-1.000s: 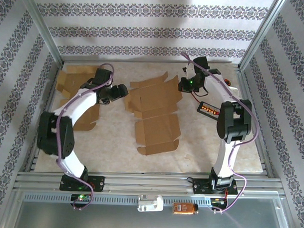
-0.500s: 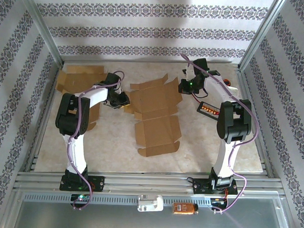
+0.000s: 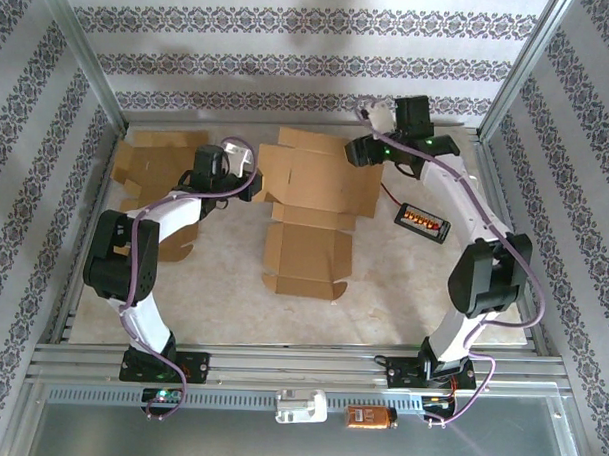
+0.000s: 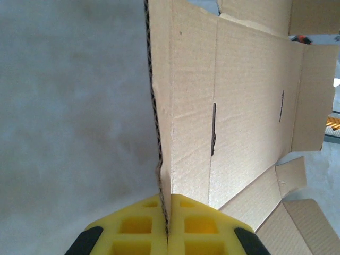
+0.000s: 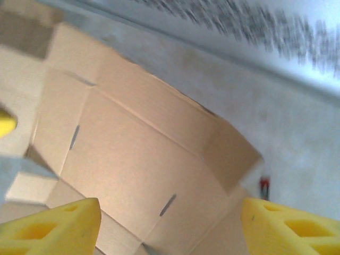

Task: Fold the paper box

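Observation:
The brown cardboard paper box [image 3: 310, 203] lies unfolded in the middle of the table, its far panel and side flaps tilted up. My left gripper [image 3: 248, 176] is shut on the box's left flap; in the left wrist view the yellow fingers [image 4: 139, 226] pinch the corrugated edge of the flap [image 4: 183, 106]. My right gripper [image 3: 359, 153] hovers open over the box's far right corner. In the right wrist view its yellow fingertips [image 5: 53, 226] stand wide apart above the slotted panel [image 5: 133, 164].
A second flat cardboard sheet [image 3: 151, 168] lies at the back left. A black case with orange pieces [image 3: 422, 220] sits right of the box. The patterned cage walls and metal frame [image 3: 298, 118] bound the table closely behind the box.
The left gripper took hold of the box's left flap and pulled the box toward the back. The right arm swung up and back over the far right corner.

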Motion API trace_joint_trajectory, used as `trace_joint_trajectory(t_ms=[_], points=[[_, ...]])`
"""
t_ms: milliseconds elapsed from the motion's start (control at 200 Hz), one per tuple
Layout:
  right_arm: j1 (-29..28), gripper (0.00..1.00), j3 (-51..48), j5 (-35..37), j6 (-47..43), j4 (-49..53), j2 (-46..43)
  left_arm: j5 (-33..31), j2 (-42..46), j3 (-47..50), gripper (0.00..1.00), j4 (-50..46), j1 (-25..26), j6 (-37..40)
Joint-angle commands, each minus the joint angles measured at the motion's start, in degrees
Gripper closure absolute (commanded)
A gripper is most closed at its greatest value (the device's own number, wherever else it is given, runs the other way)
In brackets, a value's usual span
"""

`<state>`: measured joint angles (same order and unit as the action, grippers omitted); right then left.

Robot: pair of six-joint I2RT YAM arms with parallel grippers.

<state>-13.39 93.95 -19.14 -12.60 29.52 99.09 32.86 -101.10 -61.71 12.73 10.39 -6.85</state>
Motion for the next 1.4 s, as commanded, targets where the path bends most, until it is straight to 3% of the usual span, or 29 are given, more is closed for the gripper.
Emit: trace_joint_trajectory(t_ms=[0,120,365,510,575,690,834,939,1024,1144,1304,1394], points=[[-2.51,0.27,-2.05,-1.29,-27.65,-1.32,-0.36,3.04,0.29,1.40,1.00,14.22,-0.20,8.65],[-3.26,0.24,0.60,-0.24,-39.81,1.07,1.28,3.63,0.52,3.92,1.00,19.62,-0.20,10.39],[-1.56,0.24,14.34,-6.03,-43.82,9.34,11.30,4.84,1.17,7.64,1.00,24.23,-0.20,12.56],[-1.00,0.29,23.29,-11.14,-42.26,16.31,18.12,5.10,1.66,8.67,1.00,25.93,-0.20,13.05],[-1.17,0.36,25.09,-12.09,-41.66,16.54,19.98,5.02,1.94,8.83,1.00,26.07,-0.20,13.61],[-1.41,0.60,27.84,-12.59,-40.14,17.05,22.26,4.19,2.14,9.10,1.00,26.20,-0.20,14.22],[-1.47,0.78,28.94,-13.04,-40.59,17.81,22.49,3.47,2.13,8.85,1.00,25.82,-0.20,14.26],[-2.30,0.84,28.52,-11.41,-41.65,17.64,20.77,1.94,2.78,8.65,1.00,25.37,-0.28,12.48],[-3.45,0.91,27.16,-8.30,-43.83,16.73,18.58,1.12,4.35,9.53,0.75,27.02,-0.20,7.23],[-5.87,0.95,22.08,-1.41,-46.35,11.46,14.55,-2.35,9.20,11.52,0.53,26.98,-0.15,-4.47],[-9.54,0.97,12.24,9.90,-52.13,2.57,9.11,-11.16,20.19,13.58,0.46,16.12,0.54,-19.70],[-10.68,0.97,8.16,10.72,-53.53,1.34,6.80,-11.99,23.55,11.09,0.41,5.55,1.24,-25.85]])
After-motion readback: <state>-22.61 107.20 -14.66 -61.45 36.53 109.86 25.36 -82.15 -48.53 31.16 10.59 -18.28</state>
